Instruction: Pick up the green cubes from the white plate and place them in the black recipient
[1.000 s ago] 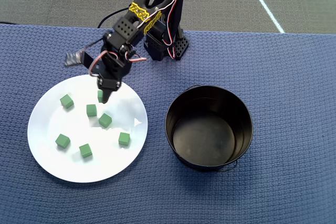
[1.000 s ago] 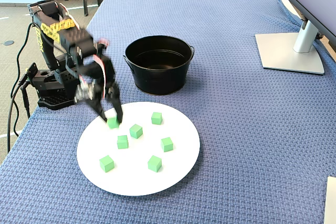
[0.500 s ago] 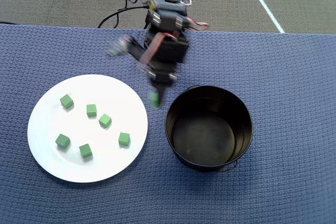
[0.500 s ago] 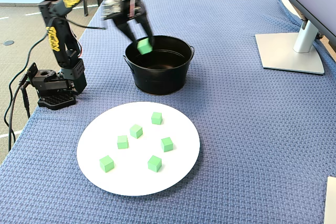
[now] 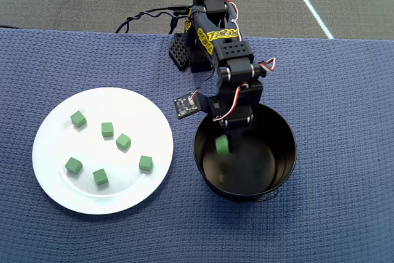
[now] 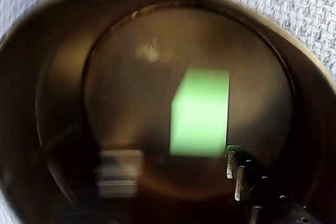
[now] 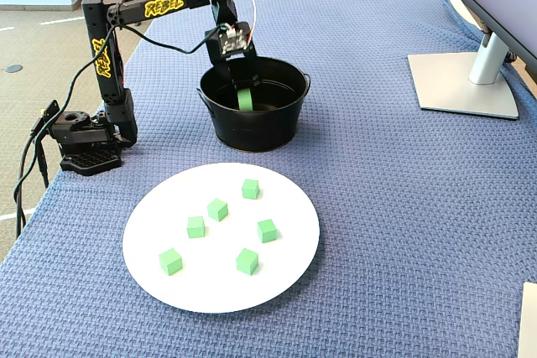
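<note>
My gripper (image 5: 229,132) hangs over the pot (image 5: 280,177); a blurred cube (image 5: 222,145) sits upright below my fingertips, apparently loose; finger spread I cannot tell

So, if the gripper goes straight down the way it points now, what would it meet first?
Probably the green cube just below the gripper, then the flat bottom of the black pot. Whether the cube is still held or already falling is unclear.
</note>
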Controlling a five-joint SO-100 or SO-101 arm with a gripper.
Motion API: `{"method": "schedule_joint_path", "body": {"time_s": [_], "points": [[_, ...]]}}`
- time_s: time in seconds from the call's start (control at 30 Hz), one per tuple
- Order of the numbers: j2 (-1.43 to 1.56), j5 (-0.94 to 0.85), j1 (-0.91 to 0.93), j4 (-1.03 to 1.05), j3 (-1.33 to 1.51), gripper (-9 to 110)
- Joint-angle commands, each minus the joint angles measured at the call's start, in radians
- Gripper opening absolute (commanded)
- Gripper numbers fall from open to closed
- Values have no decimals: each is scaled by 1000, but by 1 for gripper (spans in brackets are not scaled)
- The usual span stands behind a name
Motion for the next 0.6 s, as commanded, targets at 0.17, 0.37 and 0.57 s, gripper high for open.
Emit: {"method": "schedule_joint_path", "body": {"time_s": [0.17,0.37,0.57], "points": [[74,-63,304,213,-456,48],[-20,-115,626,18,-255,45],[-245,-51,776,-91,-262,42]]}}
